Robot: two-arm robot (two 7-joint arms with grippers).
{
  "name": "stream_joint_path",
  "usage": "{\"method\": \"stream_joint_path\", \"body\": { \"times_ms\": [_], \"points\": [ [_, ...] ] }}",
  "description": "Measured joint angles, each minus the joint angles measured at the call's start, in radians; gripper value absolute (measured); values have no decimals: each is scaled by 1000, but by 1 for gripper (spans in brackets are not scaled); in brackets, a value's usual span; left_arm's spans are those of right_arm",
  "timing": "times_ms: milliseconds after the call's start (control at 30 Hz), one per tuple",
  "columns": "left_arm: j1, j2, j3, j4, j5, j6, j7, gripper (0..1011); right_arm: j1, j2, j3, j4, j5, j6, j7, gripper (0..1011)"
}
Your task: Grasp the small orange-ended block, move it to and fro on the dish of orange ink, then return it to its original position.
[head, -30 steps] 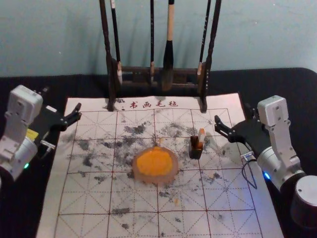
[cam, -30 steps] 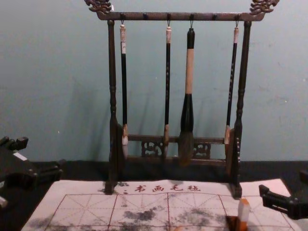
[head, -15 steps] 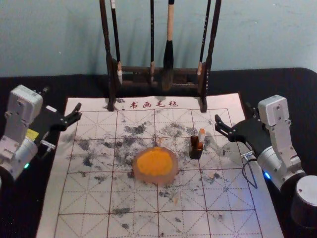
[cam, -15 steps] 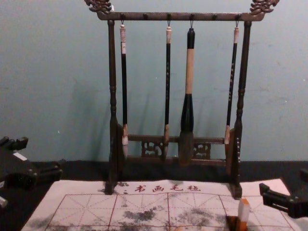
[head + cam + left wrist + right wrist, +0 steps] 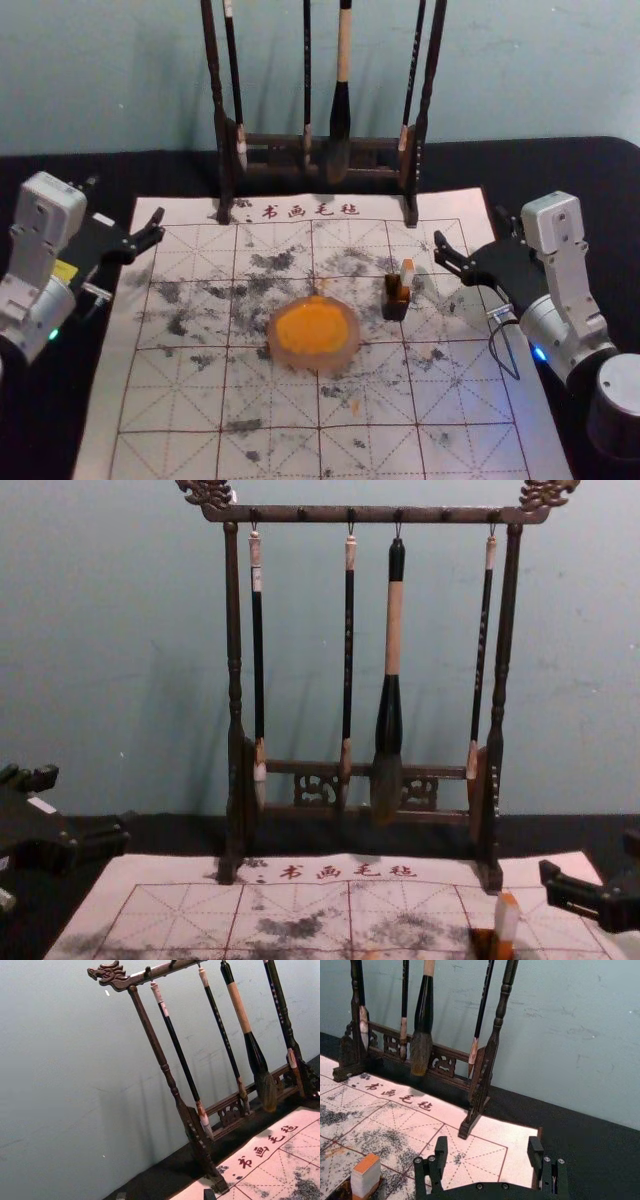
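In the head view, the white block with orange ends [image 5: 407, 271] stands upright in a small dark holder [image 5: 395, 303], right of the dish of orange ink [image 5: 313, 332]. My right gripper [image 5: 468, 226] is open over the mat's right edge, apart from the block. My left gripper [image 5: 125, 200] is parked open at the mat's left edge. The right wrist view has the block [image 5: 366, 1178] off to one side of the right gripper [image 5: 487, 1147], whose fingers are spread with nothing between them. At the left wrist view's border, the left gripper's tips [image 5: 165, 1195] stand apart.
A dark wooden rack [image 5: 375, 514] with several hanging brushes stands behind the dish and holder, its feet at the back edge of the gridded, ink-stained mat [image 5: 270, 400]. Black cloth [image 5: 585, 180] surrounds the mat, and a wall rises behind.
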Motion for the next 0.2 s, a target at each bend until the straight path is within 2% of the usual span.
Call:
{"method": "stream_joint_path", "body": {
  "times_ms": [200],
  "points": [
    [0, 0, 0, 0, 0, 0, 0, 1001, 0, 0, 0, 0, 0, 0, 0, 1002]
  ]
}}
